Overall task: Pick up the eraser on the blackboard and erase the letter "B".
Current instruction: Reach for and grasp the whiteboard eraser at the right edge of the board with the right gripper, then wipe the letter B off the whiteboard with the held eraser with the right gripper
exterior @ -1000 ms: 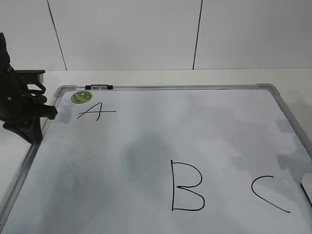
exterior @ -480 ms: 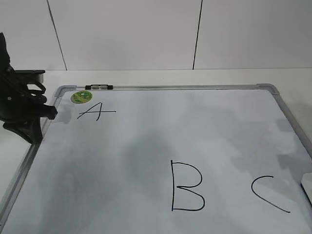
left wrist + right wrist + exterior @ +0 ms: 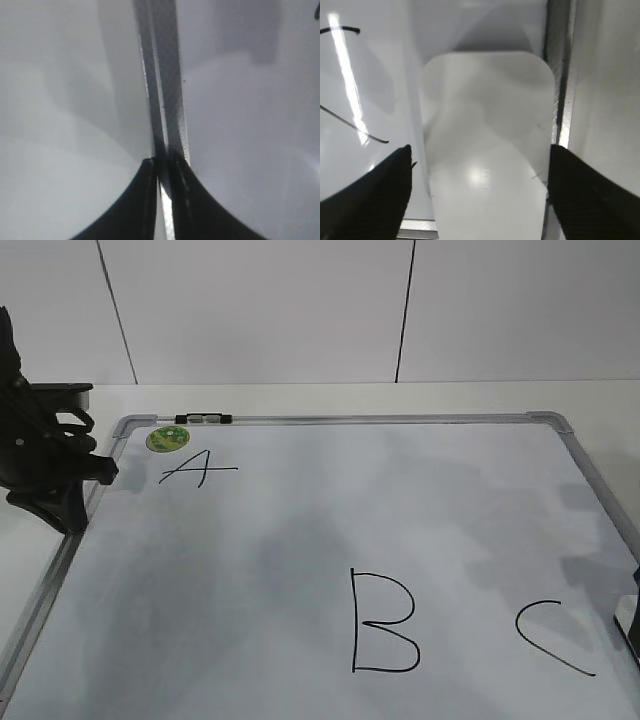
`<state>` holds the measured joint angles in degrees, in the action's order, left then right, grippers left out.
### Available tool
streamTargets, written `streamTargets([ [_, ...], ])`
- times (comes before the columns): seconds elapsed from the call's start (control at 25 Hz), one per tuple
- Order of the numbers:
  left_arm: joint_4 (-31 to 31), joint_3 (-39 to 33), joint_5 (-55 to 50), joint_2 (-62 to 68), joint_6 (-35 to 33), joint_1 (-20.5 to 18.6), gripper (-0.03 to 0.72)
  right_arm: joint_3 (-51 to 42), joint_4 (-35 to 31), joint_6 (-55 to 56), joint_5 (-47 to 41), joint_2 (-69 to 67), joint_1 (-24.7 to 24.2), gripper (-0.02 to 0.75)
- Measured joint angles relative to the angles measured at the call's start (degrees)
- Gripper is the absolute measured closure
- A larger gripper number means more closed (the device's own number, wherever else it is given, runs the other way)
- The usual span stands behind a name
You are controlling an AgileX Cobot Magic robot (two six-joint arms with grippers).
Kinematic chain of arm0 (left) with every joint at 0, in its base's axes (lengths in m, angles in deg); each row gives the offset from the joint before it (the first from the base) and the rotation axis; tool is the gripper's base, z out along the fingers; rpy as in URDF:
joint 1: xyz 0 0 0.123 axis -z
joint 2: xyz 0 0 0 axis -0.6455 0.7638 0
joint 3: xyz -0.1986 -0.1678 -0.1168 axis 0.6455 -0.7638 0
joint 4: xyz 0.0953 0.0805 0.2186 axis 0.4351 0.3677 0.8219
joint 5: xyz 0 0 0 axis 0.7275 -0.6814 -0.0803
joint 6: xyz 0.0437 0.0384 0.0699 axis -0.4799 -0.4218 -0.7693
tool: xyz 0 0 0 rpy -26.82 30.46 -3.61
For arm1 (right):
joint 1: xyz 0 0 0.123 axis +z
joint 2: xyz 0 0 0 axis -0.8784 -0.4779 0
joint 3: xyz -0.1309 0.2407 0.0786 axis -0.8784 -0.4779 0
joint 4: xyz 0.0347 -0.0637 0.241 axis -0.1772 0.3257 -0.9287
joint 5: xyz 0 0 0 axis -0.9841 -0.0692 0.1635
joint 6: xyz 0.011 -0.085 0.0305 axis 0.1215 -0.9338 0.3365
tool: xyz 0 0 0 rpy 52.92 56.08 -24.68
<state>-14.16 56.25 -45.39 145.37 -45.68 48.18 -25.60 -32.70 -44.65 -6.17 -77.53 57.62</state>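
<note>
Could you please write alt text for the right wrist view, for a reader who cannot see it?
A white eraser with rounded corners lies on the whiteboard, between the two spread black fingers of the right gripper, neither visibly touching it. The board's metal frame runs along the eraser's right side, and black strokes of a letter show at left.

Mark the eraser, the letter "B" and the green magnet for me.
eraser (image 3: 487, 145), right wrist view, middle of its white top.
letter "B" (image 3: 356, 625), exterior view, on its upright stroke.
green magnet (image 3: 167, 439), exterior view, centre of the disc.
</note>
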Motion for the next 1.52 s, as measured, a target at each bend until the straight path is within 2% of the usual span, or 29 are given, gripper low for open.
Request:
streamTargets([
  [0.56, 0.0, 0.0, 0.2, 0.0, 0.0, 0.0, 0.645, -1.9, 0.3, -0.1, -1.8, 0.0, 0.0, 0.069],
  [1.24, -0.1, 0.0, 0.3, 0.0, 0.0, 0.0, 0.645, -1.9, 1.5, -0.1, 1.5, -2.9, 0.0, 0.071],
  [1.52, -0.1, 0.0, 0.3, 0.0, 0.0, 0.0, 0.645, -1.9, 1.5, -0.1, 1.5, -3.0, 0.0, 0.161],
])
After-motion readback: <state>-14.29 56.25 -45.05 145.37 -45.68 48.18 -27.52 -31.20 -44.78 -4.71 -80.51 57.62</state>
